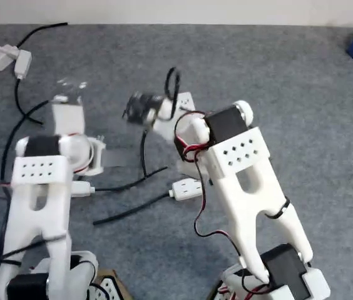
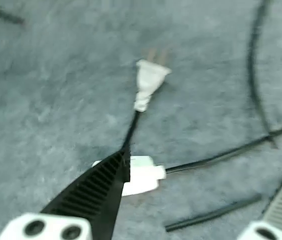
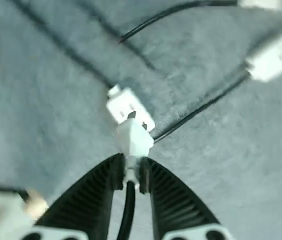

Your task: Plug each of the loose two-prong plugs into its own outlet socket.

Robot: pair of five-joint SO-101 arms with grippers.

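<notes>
Grey carpeted worktop (image 1: 301, 94) is carrying everything. The right pincer (image 3: 129, 172) is pinching a white two-prong plug (image 3: 133, 140) by its neck, the plug's nose in the air, still short of a white outlet socket (image 3: 127, 106) straight ahead of the fingertips. Seating it well is probably asking for prongs kept in line with the slots, since the loose socket may be sliding away. The left pincer (image 2: 208, 170) is standing spread, a second plug (image 2: 148, 80) lying ahead of it and another socket (image 2: 140, 177) just beside one finger. Black cords (image 2: 216, 157) are crossing close by, risking a snag.
</notes>
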